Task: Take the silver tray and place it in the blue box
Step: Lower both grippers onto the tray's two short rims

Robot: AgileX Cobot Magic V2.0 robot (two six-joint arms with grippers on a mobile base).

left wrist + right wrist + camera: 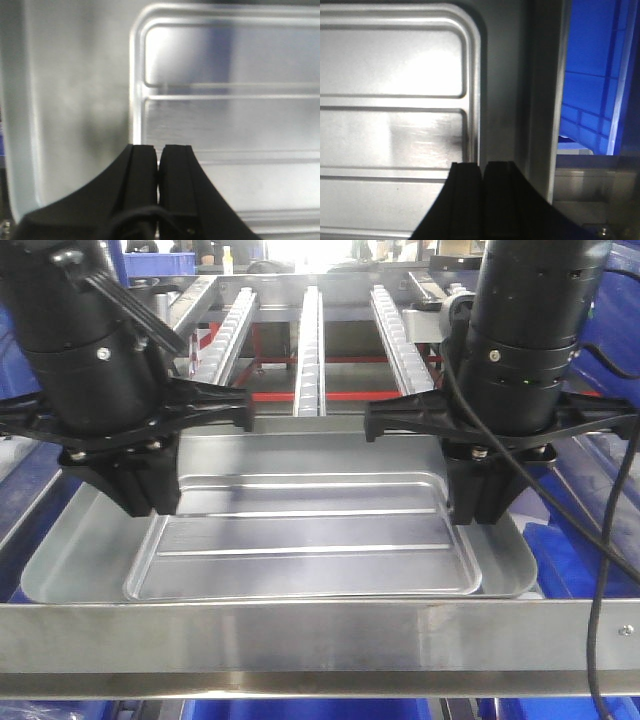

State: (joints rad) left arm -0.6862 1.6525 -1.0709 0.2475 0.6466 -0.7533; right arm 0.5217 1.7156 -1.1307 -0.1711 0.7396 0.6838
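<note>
Roller conveyor rails point(310, 340) are running away toward the top centre of the front view, in a workshop-like space with blue plastic showing at both sides. Across the bottom of that view a brushed metal frame bar point(320, 640) is spanning the whole width, and a black cable point(598, 620) is hanging over it at the lower right.

Just above the bar, a wide plain-bottomed tray point(80, 540) is lying flat, and the silver tray point(310, 530) is sitting inside it at the centre of the frame, its two long ribs running left to right.

The left gripper point(140, 505) is reaching down at the silver tray's left rim. In the left wrist view its fingers point(142, 170) are pressing together down to a thin slit right at that rim, appearing to be pinching it.

The right gripper point(480, 512) is reaching down at the tray's right rim. In the right wrist view its fingers point(500, 185) are closing on the rim, which is running down to the left finger, just left of the narrow gap between them.

The blue box point(592, 90) is showing at the right side of the right wrist view, beyond the wide tray's edge, with its ribbed wall facing the camera. The silver tray is lying outside it.
</note>
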